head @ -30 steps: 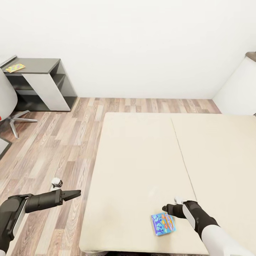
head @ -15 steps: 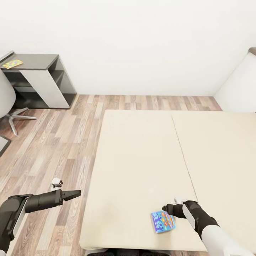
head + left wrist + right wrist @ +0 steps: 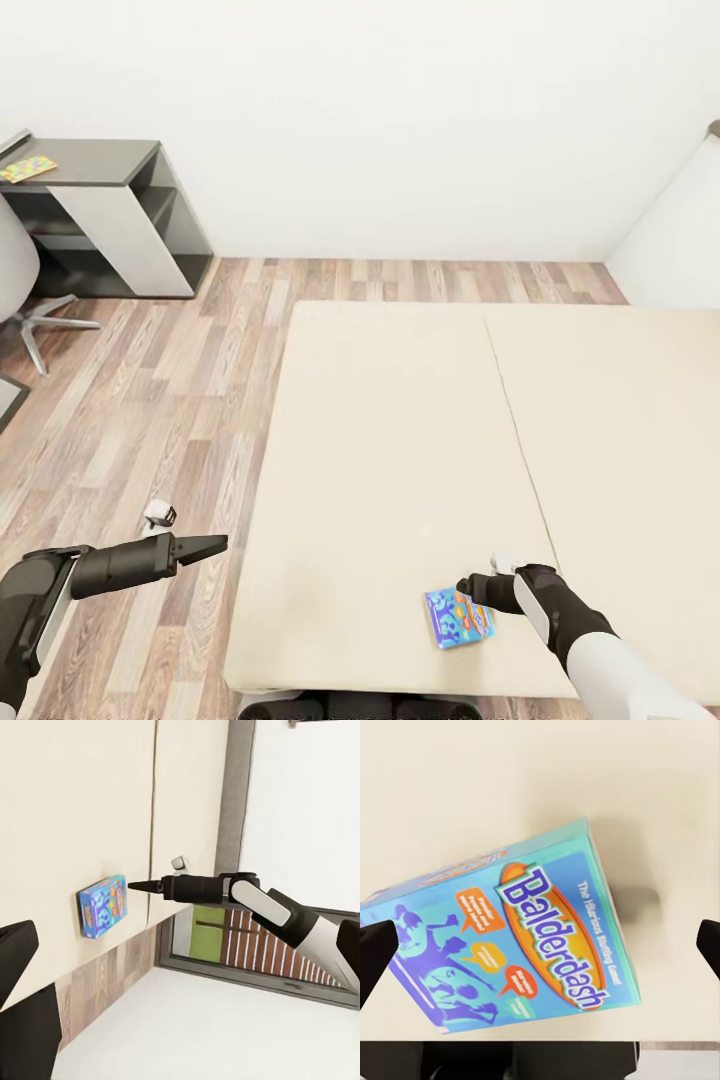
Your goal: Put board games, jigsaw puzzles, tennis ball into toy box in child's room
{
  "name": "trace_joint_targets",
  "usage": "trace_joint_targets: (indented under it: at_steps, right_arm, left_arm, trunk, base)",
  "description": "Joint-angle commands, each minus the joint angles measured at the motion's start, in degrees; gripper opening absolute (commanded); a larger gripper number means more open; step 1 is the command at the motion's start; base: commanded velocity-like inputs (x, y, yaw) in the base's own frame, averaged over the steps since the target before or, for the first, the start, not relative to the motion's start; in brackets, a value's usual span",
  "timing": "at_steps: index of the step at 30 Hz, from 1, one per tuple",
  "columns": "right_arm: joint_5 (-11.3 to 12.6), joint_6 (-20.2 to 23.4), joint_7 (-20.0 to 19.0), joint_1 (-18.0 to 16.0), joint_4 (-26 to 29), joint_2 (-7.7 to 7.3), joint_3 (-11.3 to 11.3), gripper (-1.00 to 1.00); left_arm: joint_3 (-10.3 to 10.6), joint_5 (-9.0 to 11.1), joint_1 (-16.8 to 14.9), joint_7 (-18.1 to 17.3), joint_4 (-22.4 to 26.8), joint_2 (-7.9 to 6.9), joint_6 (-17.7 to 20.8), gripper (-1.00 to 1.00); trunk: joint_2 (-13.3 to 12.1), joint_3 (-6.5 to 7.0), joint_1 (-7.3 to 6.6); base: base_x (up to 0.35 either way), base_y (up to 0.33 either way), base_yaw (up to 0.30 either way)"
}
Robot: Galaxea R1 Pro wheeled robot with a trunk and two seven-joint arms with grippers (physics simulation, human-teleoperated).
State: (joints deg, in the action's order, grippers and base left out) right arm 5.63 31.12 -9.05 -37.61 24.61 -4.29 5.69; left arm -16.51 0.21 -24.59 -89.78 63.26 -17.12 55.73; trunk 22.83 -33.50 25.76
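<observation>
A light blue board game with an orange oval logo lies flat on the beige bed, near its front edge. My right gripper hovers just above the game's far side, open, its fingertips spread wide on either side of the board game. My left gripper is open and holds nothing, over the wood floor left of the bed. The board game and the right gripper also show in the left wrist view. A multicoloured jigsaw puzzle lies on the grey table at far left. The toy box and tennis ball are out of view.
A white swivel chair stands by the table at the left edge. Wood-plank floor runs between the table and the bed. White walls close the back. A white panel rises at the bed's far right.
The whole view has shifted with the camera: the table and the bed sit a little higher in the picture. Both grippers keep the same pose, and the board game still lies on the bed.
</observation>
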Motion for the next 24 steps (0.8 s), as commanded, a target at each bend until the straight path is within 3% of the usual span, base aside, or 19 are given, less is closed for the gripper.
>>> trace_joint_targets:
  at_steps: [1,24]
  right_arm:
    - [0.42,0.35,-0.01,-0.01,0.08,0.01,0.2,1.0]
    - [0.36,-0.58,-0.01,-0.01,0.09,0.07,0.11,1.0]
  left_arm:
    - [0.0,-0.03,-0.02,-0.22,0.02,-0.01,0.61,1.0]
    - [-0.03,-0.03,-0.02,-0.22,0.02,-0.01,0.61,1.0]
  trunk:
    - [0.09,-0.17,0.03]
    - [0.09,-2.33,0.03]
  base:
    - [0.0,0.0,0.0]
    - [0.0,0.0,0.0]
